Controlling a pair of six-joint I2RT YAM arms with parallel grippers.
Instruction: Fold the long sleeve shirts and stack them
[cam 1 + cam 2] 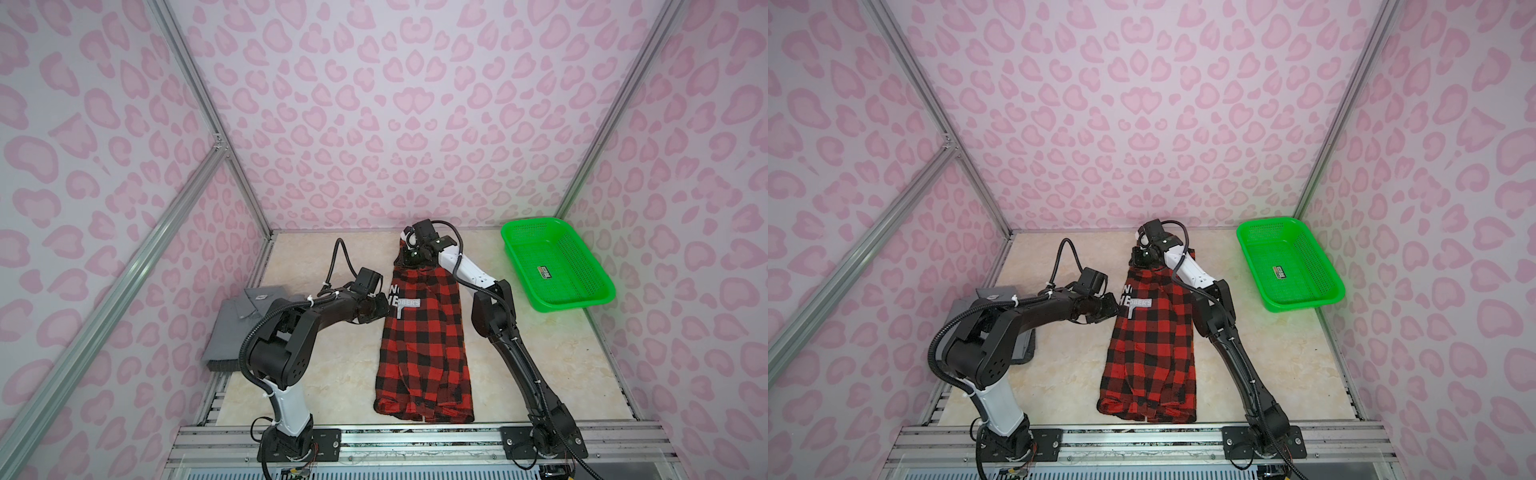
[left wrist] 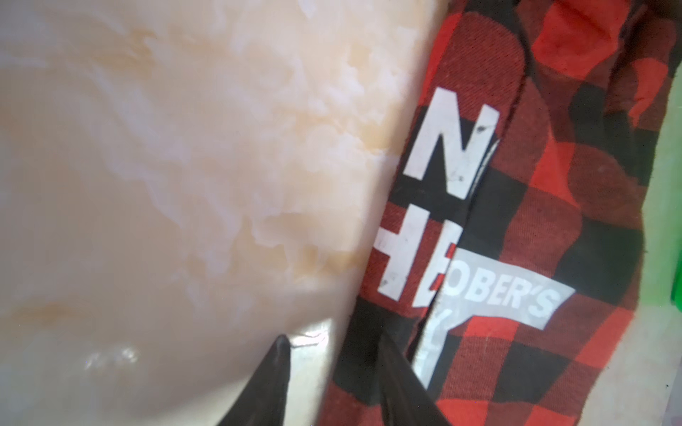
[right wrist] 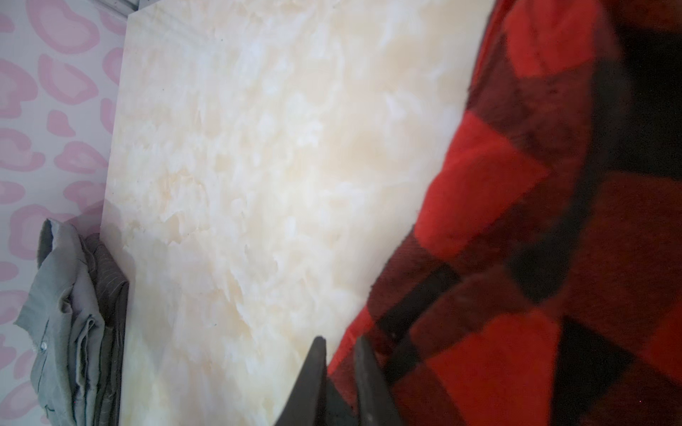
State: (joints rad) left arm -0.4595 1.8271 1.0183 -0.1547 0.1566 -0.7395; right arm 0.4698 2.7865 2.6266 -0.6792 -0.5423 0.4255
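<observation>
Expect limp sag from red-and-black checked cloth shirt (image 1: pixel 424 345); pinch its edges. Clamped at 12 o'clock by right claw (image 3: pixel 341 350), straddled by parted left claw (image 2: pixel 332 337).

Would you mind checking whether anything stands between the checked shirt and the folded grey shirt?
Only the left arm, which hangs over the grey shirt; the visible tabletop between it and the checked shirt is bare.

A green basket (image 1: pixel 536 249) sits at the far right corner of the table (image 1: pixel 332 374), a small label (image 1: pixel 545 272) inside it. Pink-spotted walls (image 1: pixel 374 104) surround the table.
</observation>
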